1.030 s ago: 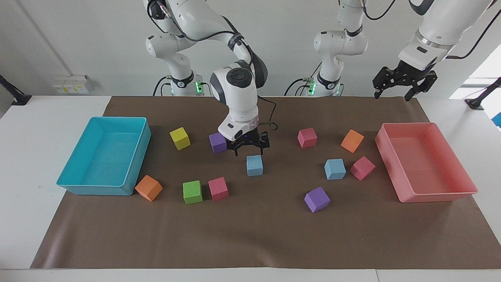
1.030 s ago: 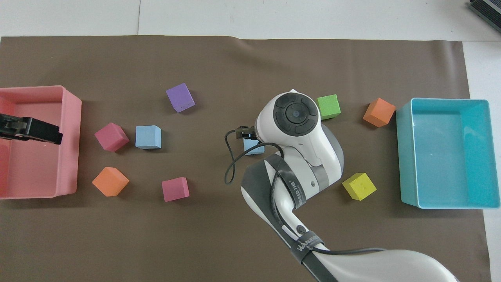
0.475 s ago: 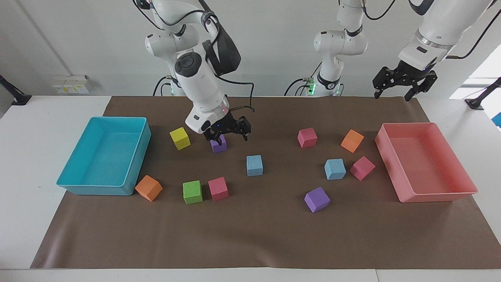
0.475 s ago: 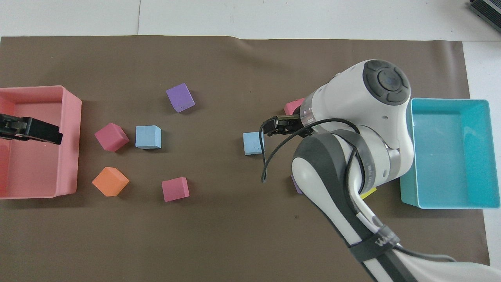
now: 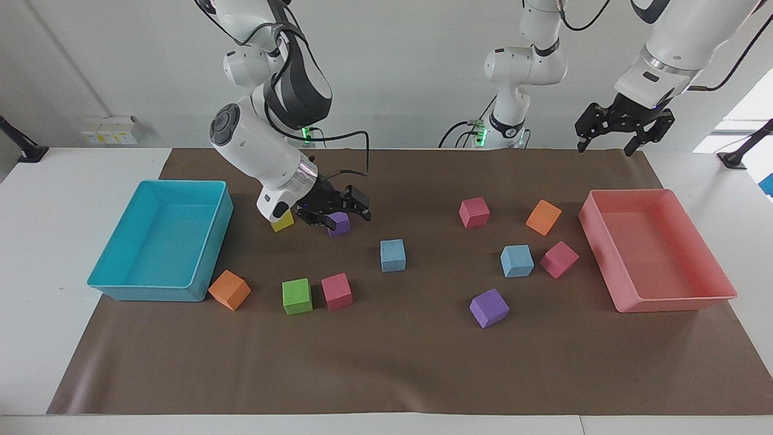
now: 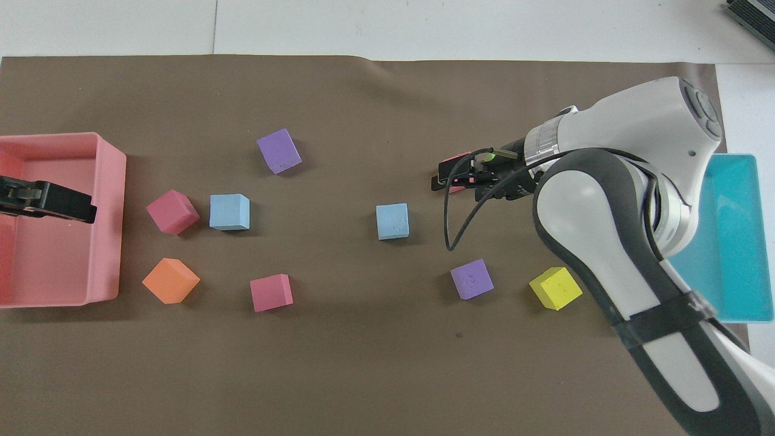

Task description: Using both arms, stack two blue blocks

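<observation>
Two sky-blue blocks lie apart on the brown mat. One blue block [image 5: 392,255] [image 6: 392,221] is near the middle. The other blue block [image 5: 517,261] [image 6: 229,212] lies toward the left arm's end, beside a pink cube. My right gripper [image 5: 347,217] [image 6: 437,181] is open and empty. It is tilted sideways and well above the mat by another pink cube [image 5: 338,223], clear of the middle blue block. My left gripper [image 5: 607,144] [image 6: 85,212] is open and empty. It waits high up over the pink tray [image 5: 664,302].
A turquoise tray [image 5: 163,293] stands at the right arm's end. Scattered cubes lie on the mat: yellow [image 5: 281,223], orange [image 5: 229,290], green [image 5: 297,296], pink [image 5: 336,291], purple [image 5: 489,307], pink [image 5: 474,212], orange [image 5: 543,217], pink and purple.
My right gripper has left its place just above the middle blue block. It swung toward the turquoise tray's end and tilted over. The block stays where it was. The left arm has not moved.
</observation>
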`<state>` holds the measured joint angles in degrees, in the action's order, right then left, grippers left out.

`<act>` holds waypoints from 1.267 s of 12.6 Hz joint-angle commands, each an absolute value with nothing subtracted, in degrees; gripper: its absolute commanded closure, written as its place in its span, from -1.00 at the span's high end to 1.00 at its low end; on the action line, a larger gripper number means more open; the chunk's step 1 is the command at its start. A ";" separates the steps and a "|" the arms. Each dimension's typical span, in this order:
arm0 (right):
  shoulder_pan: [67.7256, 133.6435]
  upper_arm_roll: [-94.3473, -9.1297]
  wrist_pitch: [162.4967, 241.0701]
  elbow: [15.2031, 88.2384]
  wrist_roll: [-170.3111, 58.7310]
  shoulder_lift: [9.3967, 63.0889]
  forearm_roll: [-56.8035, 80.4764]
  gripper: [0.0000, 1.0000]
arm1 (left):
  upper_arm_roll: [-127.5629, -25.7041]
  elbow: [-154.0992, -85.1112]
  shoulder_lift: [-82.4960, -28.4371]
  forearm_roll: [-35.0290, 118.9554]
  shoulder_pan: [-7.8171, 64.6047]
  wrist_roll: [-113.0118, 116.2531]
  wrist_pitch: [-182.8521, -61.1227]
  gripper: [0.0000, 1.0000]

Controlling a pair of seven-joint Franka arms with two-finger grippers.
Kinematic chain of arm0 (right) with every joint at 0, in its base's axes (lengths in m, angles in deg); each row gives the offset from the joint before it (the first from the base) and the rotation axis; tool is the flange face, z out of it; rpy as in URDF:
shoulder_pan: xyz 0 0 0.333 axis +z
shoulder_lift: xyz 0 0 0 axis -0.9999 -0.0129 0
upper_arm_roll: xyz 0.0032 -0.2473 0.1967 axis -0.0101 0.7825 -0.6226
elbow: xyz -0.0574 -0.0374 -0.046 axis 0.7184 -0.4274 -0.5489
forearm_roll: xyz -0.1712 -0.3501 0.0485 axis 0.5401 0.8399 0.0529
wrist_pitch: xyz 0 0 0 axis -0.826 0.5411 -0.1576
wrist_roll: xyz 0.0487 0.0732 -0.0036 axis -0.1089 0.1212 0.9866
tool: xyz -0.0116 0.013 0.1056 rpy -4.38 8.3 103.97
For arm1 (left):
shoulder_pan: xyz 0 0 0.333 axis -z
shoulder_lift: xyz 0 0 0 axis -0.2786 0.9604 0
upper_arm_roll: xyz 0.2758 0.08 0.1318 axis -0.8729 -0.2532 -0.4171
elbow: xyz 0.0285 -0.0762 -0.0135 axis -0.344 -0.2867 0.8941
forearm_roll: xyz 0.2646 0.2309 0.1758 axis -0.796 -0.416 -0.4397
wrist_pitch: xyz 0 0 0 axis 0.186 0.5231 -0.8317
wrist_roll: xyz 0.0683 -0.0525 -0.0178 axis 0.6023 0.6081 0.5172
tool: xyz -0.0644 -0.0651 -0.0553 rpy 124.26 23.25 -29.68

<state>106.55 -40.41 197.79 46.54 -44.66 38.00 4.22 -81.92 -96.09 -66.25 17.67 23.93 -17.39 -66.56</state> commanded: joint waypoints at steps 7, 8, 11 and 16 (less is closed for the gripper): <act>102.35 -41.02 200.64 53.00 -64.05 31.91 -11.71 -1.00 | -80.72 -96.45 -67.19 17.44 23.47 -17.95 -65.35 1.00; 103.05 -41.02 201.95 53.35 -63.62 30.94 -13.63 -1.00 | -80.37 -96.36 -67.28 17.44 23.65 -18.04 -65.78 1.00; 105.50 -41.11 207.30 55.63 -64.23 28.92 -17.78 -1.00 | -80.98 -96.63 -67.63 17.44 22.86 -18.13 -63.69 1.00; 105.26 -41.11 208.02 57.74 -74.77 26.45 -21.38 -1.00 | -81.07 -98.03 -66.85 17.44 22.77 -18.39 -71.21 1.00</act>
